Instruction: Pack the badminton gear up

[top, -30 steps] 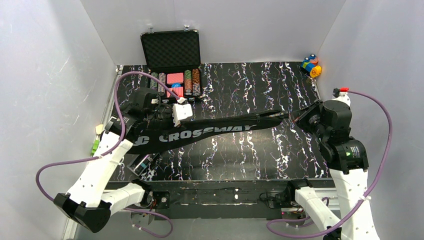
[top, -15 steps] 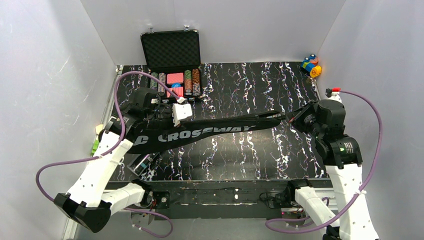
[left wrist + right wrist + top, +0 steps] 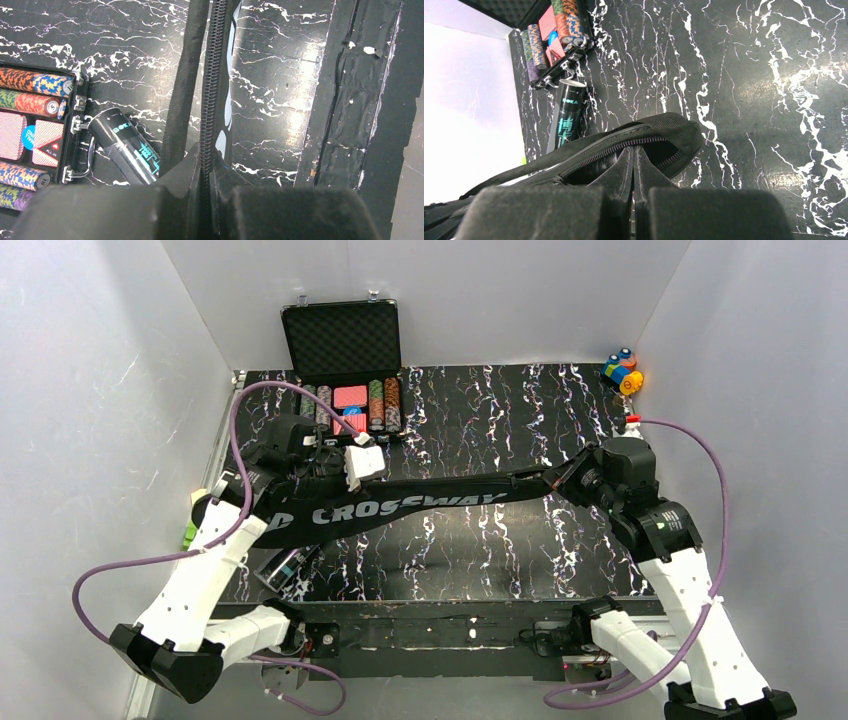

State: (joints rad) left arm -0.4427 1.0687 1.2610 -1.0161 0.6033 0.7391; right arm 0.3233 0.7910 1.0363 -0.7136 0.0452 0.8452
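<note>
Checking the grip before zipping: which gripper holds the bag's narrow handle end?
The right gripper: it pinches the tapered tip of the CROSSWAY bag, whereas the left gripper clamps the zipper edge at the wide head end.

The left arm (image 3: pixel 205 565) reaches along the table's left edge, its left gripper (image 3: pixel 206 172) pinched tight on the bag (image 3: pixel 400 508). The right arm (image 3: pixel 690 570) leans in from the near right corner, its right gripper (image 3: pixel 633 159) clamped on the bag's narrow end.
</note>
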